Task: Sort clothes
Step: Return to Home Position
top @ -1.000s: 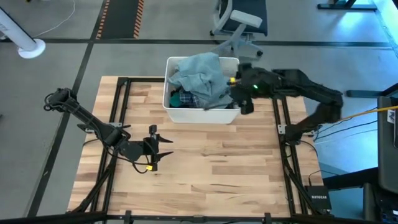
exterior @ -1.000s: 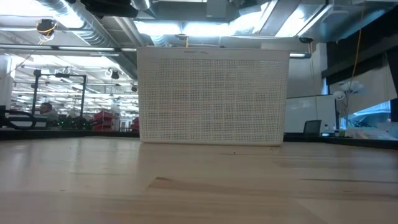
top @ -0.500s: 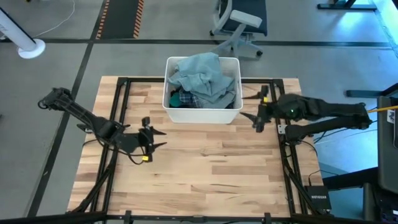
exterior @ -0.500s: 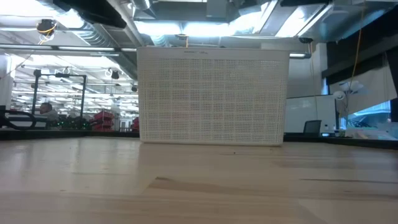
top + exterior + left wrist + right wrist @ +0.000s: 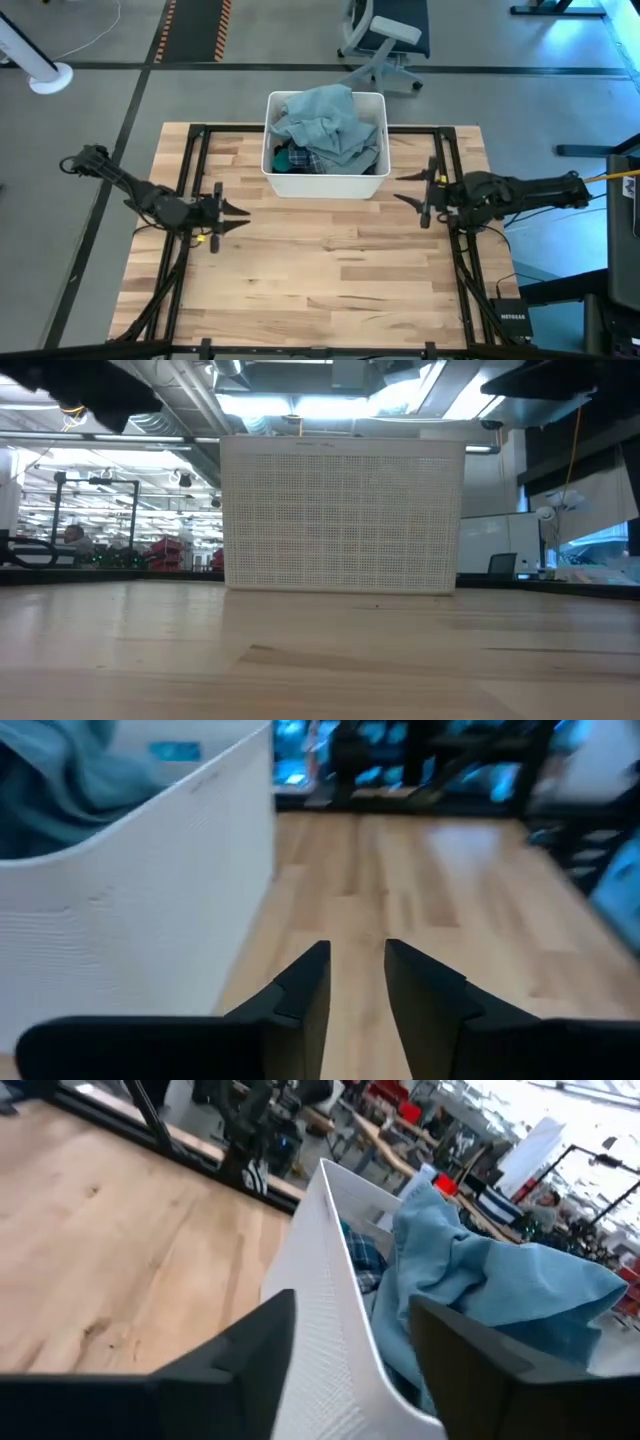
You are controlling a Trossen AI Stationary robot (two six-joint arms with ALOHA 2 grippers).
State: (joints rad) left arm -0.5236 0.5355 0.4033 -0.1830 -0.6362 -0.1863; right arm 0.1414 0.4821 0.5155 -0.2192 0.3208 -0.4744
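The clothes (image 5: 322, 125) lie heaped in the white bin (image 5: 370, 185) at the table's far middle. A light blue piece is on top, with plaid and teal pieces under it. They also show in the right wrist view (image 5: 480, 1270). My left gripper (image 5: 243, 211) is open and empty over the table, near and to the left of the bin, pointing toward the table's right. In its own view (image 5: 356, 975) the bin wall (image 5: 130, 910) stands beside it. My right gripper (image 5: 397, 188) is open and empty just right of the bin, pointing at it (image 5: 345, 1330).
The low view shows the bin's perforated near wall (image 5: 340, 515) with bare wood in front of it. Black frame rails (image 5: 190, 180) run along the table's left and right sides. An office chair (image 5: 385, 40) stands beyond the far edge.
My right gripper has drawn back from the bin's right rim toward the table's near edge and a little toward the right edge. My left gripper has gone toward the table's left and far edges. The clothes lie as before.
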